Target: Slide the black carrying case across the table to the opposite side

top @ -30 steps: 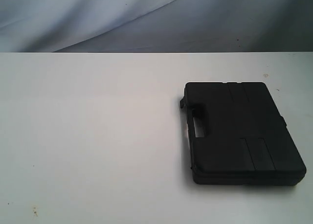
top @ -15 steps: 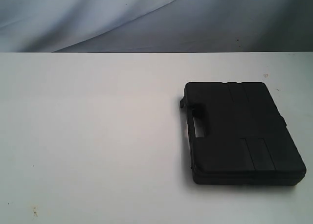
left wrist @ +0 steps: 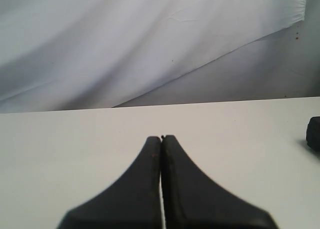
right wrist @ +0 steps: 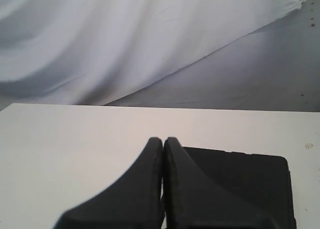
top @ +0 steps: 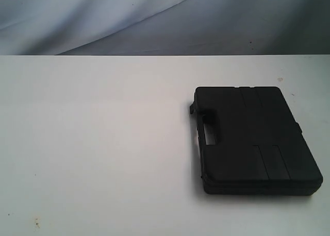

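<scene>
The black carrying case [top: 252, 140] lies flat on the right part of the white table [top: 103, 143], with its handle cut-out facing left. Neither arm shows in the exterior view. In the right wrist view my right gripper [right wrist: 163, 139] is shut with nothing in it, and the black carrying case [right wrist: 250, 184] lies just beyond its fingertips. In the left wrist view my left gripper [left wrist: 161, 137] is shut and empty over the bare table [left wrist: 75, 149]. Only a corner of the black carrying case [left wrist: 314, 133] shows at that view's edge.
A pale draped cloth [top: 154, 19] hangs behind the table's far edge. Small specks [top: 36, 223] mark the tabletop near the front left. The table's left half holds nothing but these marks.
</scene>
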Robot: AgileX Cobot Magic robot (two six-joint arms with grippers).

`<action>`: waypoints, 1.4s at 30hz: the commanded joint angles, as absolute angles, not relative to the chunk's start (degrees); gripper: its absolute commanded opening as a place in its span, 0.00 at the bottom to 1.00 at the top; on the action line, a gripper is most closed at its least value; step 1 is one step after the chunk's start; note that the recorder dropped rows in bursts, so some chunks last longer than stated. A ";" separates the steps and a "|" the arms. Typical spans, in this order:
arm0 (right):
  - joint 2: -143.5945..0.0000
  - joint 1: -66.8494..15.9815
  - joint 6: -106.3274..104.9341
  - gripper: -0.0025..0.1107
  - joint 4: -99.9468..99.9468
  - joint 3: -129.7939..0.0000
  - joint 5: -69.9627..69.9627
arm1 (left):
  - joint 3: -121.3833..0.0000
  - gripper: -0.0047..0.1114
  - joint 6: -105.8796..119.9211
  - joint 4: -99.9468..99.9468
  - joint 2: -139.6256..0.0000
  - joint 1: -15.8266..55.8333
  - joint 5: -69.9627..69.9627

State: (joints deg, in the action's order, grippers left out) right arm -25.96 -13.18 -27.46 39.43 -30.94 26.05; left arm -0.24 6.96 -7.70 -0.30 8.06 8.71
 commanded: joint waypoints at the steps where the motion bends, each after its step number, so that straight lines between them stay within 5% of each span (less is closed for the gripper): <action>1: -33.01 -12.92 -29.93 0.02 41.87 -36.89 27.94 | 0.00 0.04 6.42 -7.71 0.00 7.96 8.41; 18: -59.56 -26.06 -27.74 0.02 38.85 -51.34 28.31 | 0.00 0.04 6.42 -7.71 0.00 7.96 8.41; 30: -78.42 -36.88 0.00 0.02 14.68 -61.87 27.86 | 0.00 0.04 6.42 -7.71 0.00 7.96 8.41; 42: -95.56 -40.66 23.19 0.02 -3.05 -75.98 45.79 | 0.00 0.04 6.42 -7.71 0.00 7.96 8.41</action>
